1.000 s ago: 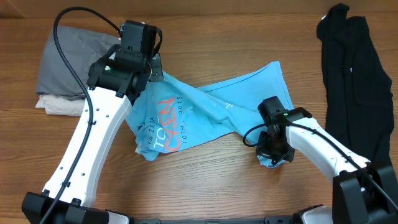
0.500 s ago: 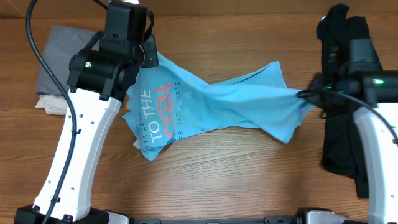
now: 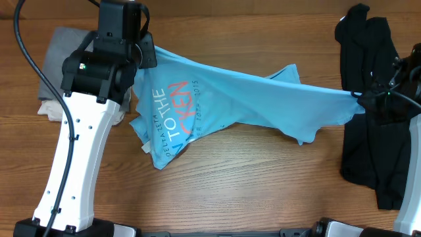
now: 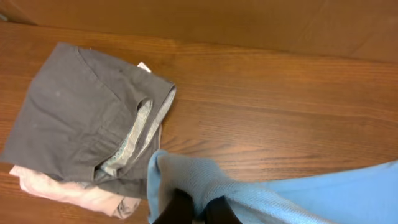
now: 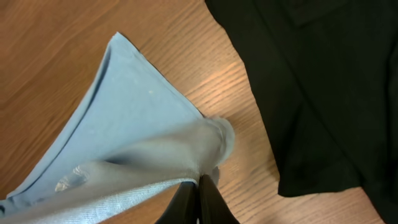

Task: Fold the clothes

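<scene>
Sky-blue T-shirt: soft, creased, pulled into a long band across the middle of the table. Left end raised beside the grey folded garment, right end reaching the black garment. Shows white "TO THE" and larger red letters on the chest, printed sideways near the left end, with a fine line of dark print alongside. Twists and sags at the lower left; droops in a hem corner under the right half.

Left gripper: clamped on a bunched blue edge. Right gripper: pinched tight on a gathered fold, just beside the black garment. Beige folded garment: under the grey one.
</scene>
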Controlling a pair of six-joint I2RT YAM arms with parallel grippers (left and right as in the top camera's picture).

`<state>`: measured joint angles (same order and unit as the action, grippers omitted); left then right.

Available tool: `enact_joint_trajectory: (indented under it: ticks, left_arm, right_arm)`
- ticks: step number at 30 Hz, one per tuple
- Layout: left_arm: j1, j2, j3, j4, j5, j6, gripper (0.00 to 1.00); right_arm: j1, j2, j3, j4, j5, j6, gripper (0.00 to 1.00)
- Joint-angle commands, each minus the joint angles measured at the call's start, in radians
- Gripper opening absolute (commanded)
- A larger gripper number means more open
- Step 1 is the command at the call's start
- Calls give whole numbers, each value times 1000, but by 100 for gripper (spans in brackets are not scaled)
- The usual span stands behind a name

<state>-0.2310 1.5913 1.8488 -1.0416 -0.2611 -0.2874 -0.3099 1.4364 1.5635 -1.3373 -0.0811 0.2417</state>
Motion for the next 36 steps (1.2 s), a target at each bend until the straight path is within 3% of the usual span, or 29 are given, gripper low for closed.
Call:
enact_joint_trajectory:
  ticks: [1, 7, 12, 18, 27, 32, 36]
  left_arm:
    - [8, -15, 56, 21, 0, 11, 4]
    - [8, -17, 232, -51, 51, 13, 4]
    - [7, -27, 507, -175, 167, 19, 4]
    - [7, -90, 668, -208, 237, 19, 4]
    - [8, -95, 680, -183, 172, 49, 4]
    - [8, 40, 680, -119, 146, 76, 4]
    - [18, 219, 680, 27, 145, 95, 4]
  right_arm:
    - [-8, -2, 54, 7, -11, -10, 4]
    - [-21, -2, 256, -82, -11, -10, 4]
    - [-64, -2, 595, -242, -10, -11, 4]
    - [-110, -2, 873, -356, -10, -30, 4]
    - [-111, 46, 910, -350, -42, -46, 4]
    - [-109, 171, 910, -288, -108, -84, 4]
    - [-84, 321, 910, -160, -123, -87, 4]
